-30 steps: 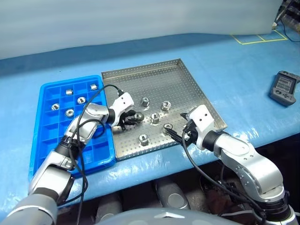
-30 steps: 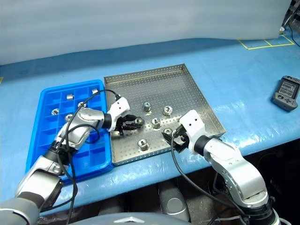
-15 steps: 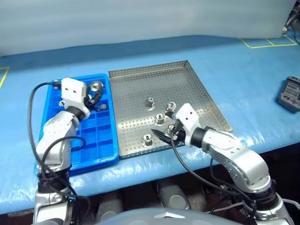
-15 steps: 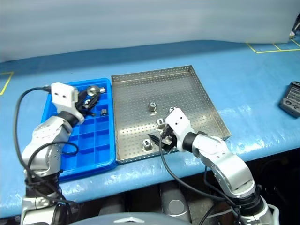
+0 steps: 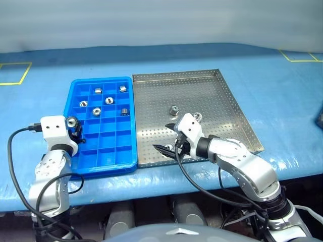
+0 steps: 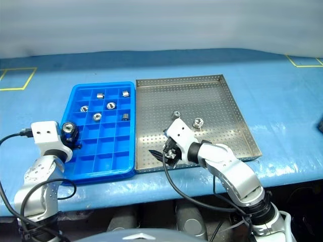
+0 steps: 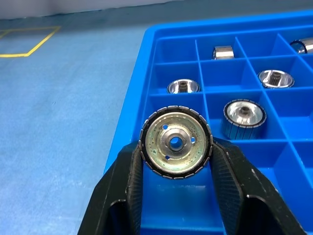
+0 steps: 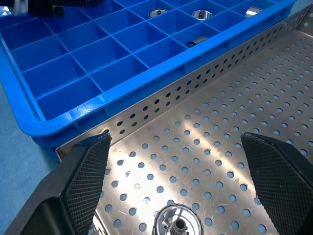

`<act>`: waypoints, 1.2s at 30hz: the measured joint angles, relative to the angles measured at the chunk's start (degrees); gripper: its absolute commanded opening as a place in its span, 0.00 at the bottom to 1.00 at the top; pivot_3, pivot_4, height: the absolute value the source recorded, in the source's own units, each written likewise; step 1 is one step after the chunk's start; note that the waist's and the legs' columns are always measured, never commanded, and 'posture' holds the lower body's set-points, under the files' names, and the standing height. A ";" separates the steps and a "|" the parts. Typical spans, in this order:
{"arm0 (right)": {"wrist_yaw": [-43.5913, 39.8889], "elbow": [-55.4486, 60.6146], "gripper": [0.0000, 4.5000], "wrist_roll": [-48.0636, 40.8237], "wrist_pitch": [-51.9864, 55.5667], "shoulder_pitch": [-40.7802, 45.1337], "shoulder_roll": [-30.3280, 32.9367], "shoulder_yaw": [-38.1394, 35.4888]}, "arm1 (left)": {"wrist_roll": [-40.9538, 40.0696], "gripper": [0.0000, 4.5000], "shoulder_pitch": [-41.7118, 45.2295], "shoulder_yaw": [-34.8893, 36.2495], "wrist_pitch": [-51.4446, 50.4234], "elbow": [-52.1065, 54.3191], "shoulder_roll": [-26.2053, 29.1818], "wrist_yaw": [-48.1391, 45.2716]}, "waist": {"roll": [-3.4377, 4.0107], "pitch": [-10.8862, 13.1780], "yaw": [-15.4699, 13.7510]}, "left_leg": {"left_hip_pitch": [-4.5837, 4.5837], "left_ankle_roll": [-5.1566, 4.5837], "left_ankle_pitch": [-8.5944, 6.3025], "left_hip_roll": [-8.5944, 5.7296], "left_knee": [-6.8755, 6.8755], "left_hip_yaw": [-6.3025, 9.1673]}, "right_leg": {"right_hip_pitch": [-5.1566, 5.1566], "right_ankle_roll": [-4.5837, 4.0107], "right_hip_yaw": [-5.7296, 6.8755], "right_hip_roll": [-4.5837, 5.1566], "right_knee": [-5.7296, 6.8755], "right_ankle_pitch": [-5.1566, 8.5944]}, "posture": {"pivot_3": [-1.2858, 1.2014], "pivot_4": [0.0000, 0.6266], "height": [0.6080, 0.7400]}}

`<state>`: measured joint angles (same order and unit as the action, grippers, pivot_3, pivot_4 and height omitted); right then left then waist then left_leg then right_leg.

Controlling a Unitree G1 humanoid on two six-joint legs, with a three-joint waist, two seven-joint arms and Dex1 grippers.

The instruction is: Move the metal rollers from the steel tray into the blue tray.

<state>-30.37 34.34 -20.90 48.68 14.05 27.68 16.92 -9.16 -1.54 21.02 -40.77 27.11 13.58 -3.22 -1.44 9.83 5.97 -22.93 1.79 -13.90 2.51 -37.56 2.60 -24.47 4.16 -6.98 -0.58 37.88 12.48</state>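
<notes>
The blue tray (image 5: 102,153) lies left of the steel tray (image 5: 212,91), side by side. Several metal rollers (image 5: 108,100) sit in the blue tray's far compartments. My left gripper (image 7: 176,147) is shut on a ribbed roller (image 7: 176,141), held over the blue tray's left rim (image 5: 73,122). Two rollers (image 5: 174,109) (image 5: 197,116) lie loose in the middle of the steel tray. My right gripper (image 8: 175,138) stands open low over the steel tray's front left corner, with another roller (image 8: 178,225) lying between the bases of its fingers (image 8: 83,181).
Everything rests on a table (image 5: 45,60) with a blue cover. Yellow tape squares mark the cover at the far left (image 5: 15,73) and far right (image 5: 300,55). Black cables (image 5: 30,166) trail from both wrists. The table's front edge runs just below the trays.
The view has swung. My left gripper carried its roller from the steel tray across the blue tray to its left rim. My right gripper slid left along the steel tray's front, staying open.
</notes>
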 measured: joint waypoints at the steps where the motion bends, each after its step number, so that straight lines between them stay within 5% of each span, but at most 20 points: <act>1: 0.01 0.01 1.00 0.07 0.00 -0.06 0.00 0.00 | 0.00 0.37 0.06 -0.09 -0.15 -0.05 -0.01 0.25 | 0.00 0.00 0.02 | 0.01 0.00 0.00 0.00 -0.01 -0.01 | 0.00 -0.01 0.00 0.00 0.00 0.00 | 0.49 0.24 1.00; 3: 0.14 0.07 1.00 0.14 0.00 -0.46 0.00 -0.02 | -0.14 0.37 0.16 -0.12 -1.10 -0.25 -0.06 0.58 | 0.00 0.00 0.09 | 0.01 0.00 0.00 0.00 -0.01 -0.01 | 0.00 0.00 0.00 0.00 0.01 0.00 | 0.49 0.24 1.00; 11: 1.16 0.66 1.00 0.38 0.04 -2.35 0.45 -0.71 | -2.28 0.98 2.68 -0.31 -2.55 -0.72 -0.04 -0.25 | -0.01 -0.01 0.69 | 0.01 0.00 0.00 0.01 -0.03 -0.01 | 0.00 0.00 0.00 -0.01 0.03 -0.01 | 0.47 0.24 1.00; 18: 2.49 1.89 1.00 0.99 0.35 -4.33 2.88 -4.25 | -8.23 0.99 12.10 -2.74 -2.51 -0.26 5.27 -8.84 | -0.01 -0.01 1.04 | -0.03 0.00 0.00 -0.01 -0.07 -0.03 | 0.01 0.04 -0.01 0.01 0.00 -0.03 | 0.46 0.24 1.00; 36: 6.66 5.03 1.00 2.54 0.71 -11.77 4.69 -10.24 | -9.66 0.99 28.66 -35.14 2.55 -16.97 18.41 -46.37 | 0.02 0.00 7.29 | -0.03 -0.01 0.00 0.00 0.04 -0.04 | -0.04 0.03 -0.06 -0.01 -0.01 -0.01 | 0.40 0.24 1.00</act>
<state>-23.71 39.38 -18.35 49.39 2.28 32.37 6.69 -18.82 27.12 -14.12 -38.22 10.15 32.00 -49.59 -1.42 9.83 13.26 -22.96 1.78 -13.90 2.51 -37.52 2.56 -24.50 4.19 -7.04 -0.59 37.86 12.47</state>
